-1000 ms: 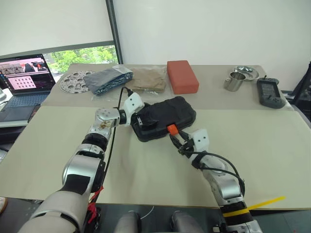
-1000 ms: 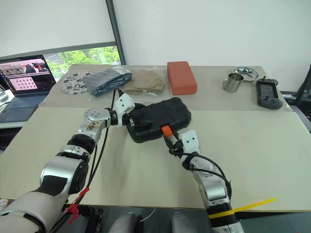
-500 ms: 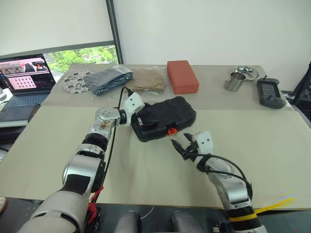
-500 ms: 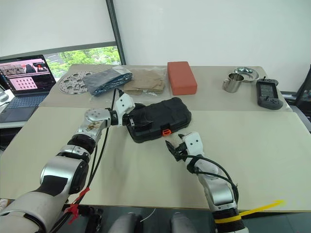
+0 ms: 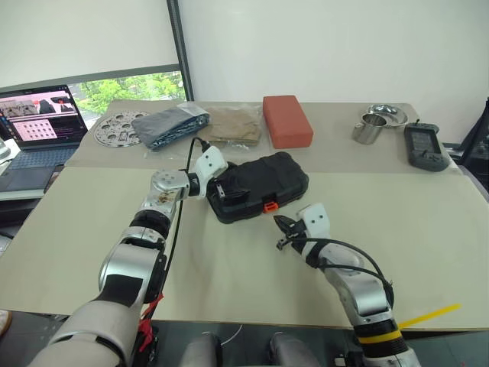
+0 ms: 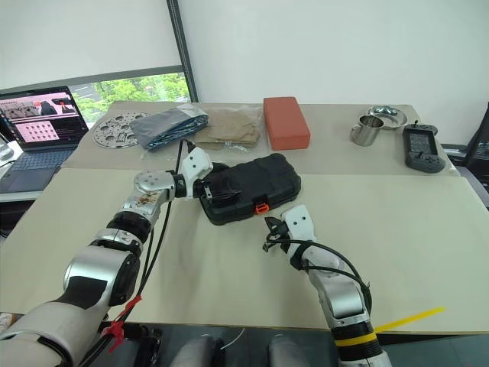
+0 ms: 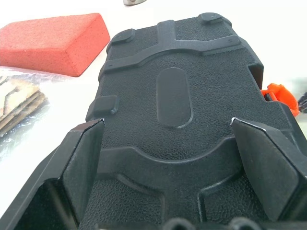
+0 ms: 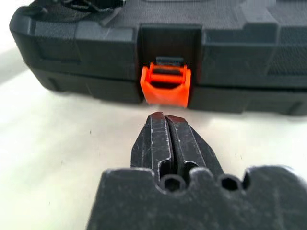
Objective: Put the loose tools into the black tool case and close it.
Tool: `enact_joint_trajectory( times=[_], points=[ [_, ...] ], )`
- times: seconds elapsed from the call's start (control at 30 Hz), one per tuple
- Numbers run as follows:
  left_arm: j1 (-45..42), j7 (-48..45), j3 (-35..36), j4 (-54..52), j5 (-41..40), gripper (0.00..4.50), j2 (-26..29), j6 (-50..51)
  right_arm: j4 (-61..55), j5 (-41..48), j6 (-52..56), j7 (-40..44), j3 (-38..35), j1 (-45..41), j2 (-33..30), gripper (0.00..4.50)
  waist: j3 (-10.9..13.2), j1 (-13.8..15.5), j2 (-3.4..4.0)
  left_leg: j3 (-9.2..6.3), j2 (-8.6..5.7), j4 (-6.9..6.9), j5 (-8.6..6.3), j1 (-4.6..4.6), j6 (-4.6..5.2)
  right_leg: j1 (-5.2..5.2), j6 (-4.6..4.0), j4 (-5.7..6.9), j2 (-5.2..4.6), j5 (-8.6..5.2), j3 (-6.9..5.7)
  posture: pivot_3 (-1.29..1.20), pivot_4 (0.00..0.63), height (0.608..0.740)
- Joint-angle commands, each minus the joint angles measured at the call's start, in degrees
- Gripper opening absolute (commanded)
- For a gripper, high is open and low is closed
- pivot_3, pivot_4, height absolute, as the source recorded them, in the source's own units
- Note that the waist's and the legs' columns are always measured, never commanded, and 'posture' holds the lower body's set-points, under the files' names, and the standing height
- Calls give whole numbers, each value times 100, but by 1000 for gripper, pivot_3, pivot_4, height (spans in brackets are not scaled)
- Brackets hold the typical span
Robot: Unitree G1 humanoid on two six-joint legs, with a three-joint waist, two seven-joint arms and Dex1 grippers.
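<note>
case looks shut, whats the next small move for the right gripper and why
Probably ease the shut right gripper forward to press the orange latch flat. The black tool case lies closed with the left gripper steadying its lid, the right fingertips sit just short of the latch, and the latch appears to stand slightly proud of the front edge.

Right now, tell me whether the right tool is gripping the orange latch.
No: the right tool is shut on nothing, its tip just short of the orange latch on the black tool case.
</note>
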Motion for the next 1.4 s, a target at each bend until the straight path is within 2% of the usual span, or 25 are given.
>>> enact_joint_trajectory(
  times=[0.03, 0.9, 1.4],
  points=[
    [274, -39, -346, 316, 360, 4500, -70, 125, -11, -35, -69, -49, -7, -204, 90, 39, 0, 2, 0, -1, 0, 0, 0, 0, 0, 1, 0, 0, 0, 0, 0, 0, 150, 740],
    [306, -60, -366, 304, 360, 4500, -110, 118, 227, 8, -900, -149, -218, -645, 363, 39, 1, -30, -1, -5, 0, 0, 0, -2, 0, -2, 0, 0, 0, 0, 1, 0, 150, 740],
    [329, -61, -389, 320, 376, 4500, -172, 114, 53, 104, -991, -135, -270, -629, 414, 39, 1, -40, -2, -7, 0, -2, 0, -2, 0, -3, 1, 0, 0, 0, 2, 0, 150, 740]
  ],
)
